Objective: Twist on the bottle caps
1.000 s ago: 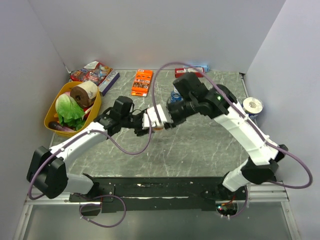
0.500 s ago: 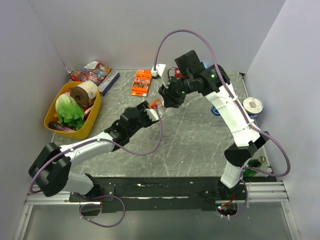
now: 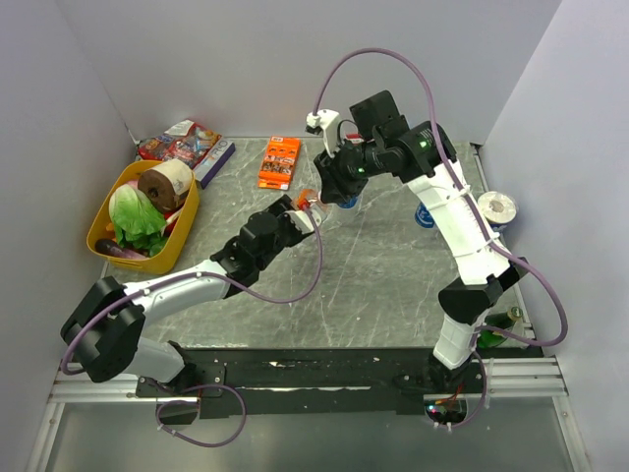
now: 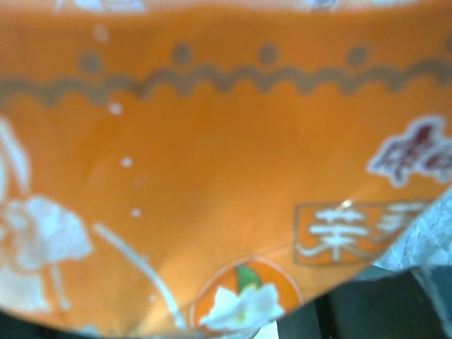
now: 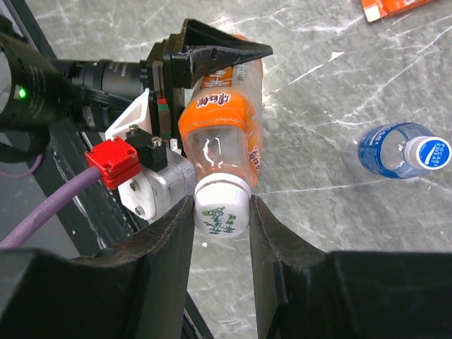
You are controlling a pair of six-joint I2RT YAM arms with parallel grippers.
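Holds orange bottle (image 5: 222,134) aloft, clamped in left gripper (image 3: 299,209), long axis running 12 to 6 o'clock in right wrist view. Pinches whitish cap (image 5: 221,212) at 6 o'clock end in right gripper (image 5: 220,206); probably wants turning about that axis.

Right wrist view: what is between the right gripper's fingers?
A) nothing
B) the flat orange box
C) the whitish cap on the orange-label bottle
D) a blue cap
C: the right gripper grips the whitish cap topping the orange-label bottle, which the left gripper holds.
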